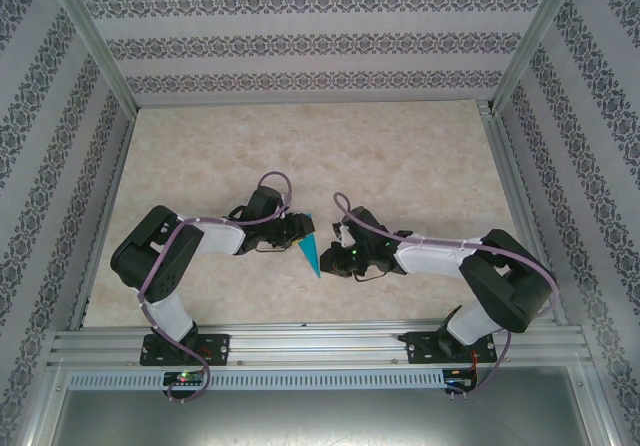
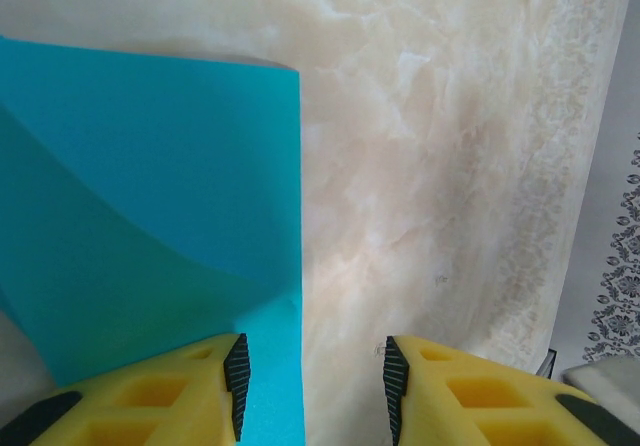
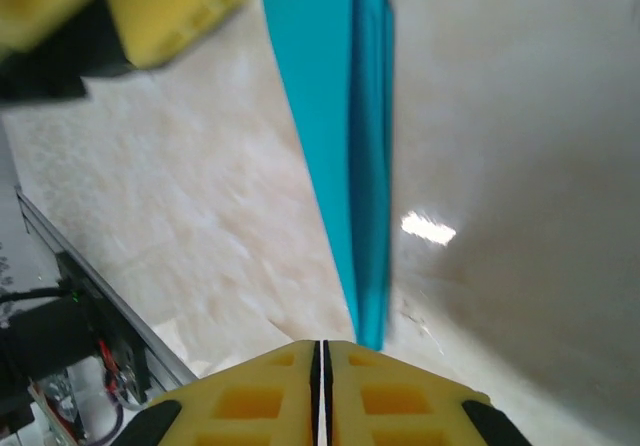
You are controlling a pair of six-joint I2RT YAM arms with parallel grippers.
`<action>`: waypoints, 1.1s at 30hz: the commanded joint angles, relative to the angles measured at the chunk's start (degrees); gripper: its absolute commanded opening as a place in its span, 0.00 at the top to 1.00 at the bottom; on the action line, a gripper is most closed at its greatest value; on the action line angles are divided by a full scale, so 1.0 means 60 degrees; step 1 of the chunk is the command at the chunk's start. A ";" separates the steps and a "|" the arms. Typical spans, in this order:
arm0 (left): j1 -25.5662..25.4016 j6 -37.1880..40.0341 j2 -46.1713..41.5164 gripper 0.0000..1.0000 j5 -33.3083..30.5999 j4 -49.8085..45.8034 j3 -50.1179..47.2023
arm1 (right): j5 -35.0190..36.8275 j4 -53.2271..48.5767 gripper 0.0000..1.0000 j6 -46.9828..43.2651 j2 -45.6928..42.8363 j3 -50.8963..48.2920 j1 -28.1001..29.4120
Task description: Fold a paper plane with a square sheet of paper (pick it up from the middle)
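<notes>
The paper plane [image 1: 310, 254] is a slim turquoise dart lying between the two grippers, its tip pointing toward the near edge. My left gripper [image 1: 297, 229] hovers at its wide end. In the left wrist view the folded turquoise paper [image 2: 150, 186] covers the left half, and its straight edge runs between the fingers close to the left pad. That gripper [image 2: 315, 371] is open and not clamping the paper. My right gripper [image 3: 321, 346] is shut, and the paper [image 3: 345, 116] runs as a narrow band just past its right fingertip, not between the pads. The left gripper's yellow finger [image 3: 150, 16] shows beyond it.
The marble-patterned table [image 1: 400, 156] stretches away behind the arms. An aluminium rail [image 1: 320, 341] runs along the near edge, also seen with cables in the right wrist view [image 3: 90, 316]. Patterned walls [image 1: 300, 46] close in the back and both sides.
</notes>
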 commanded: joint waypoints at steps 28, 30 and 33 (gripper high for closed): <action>-0.0156 0.0066 0.0948 0.56 -0.0531 -0.0802 -0.0061 | 0.0187 0.1923 0.88 0.1188 0.1182 0.0189 -0.0290; -0.0154 0.0063 0.0964 0.56 -0.0518 -0.0762 -0.0056 | 0.0269 0.1916 0.88 0.1163 0.1080 0.0165 -0.0298; -0.0167 0.0083 0.1013 0.56 -0.0456 -0.0785 -0.0001 | 0.0354 0.1945 0.88 0.1145 0.0956 0.0151 -0.0316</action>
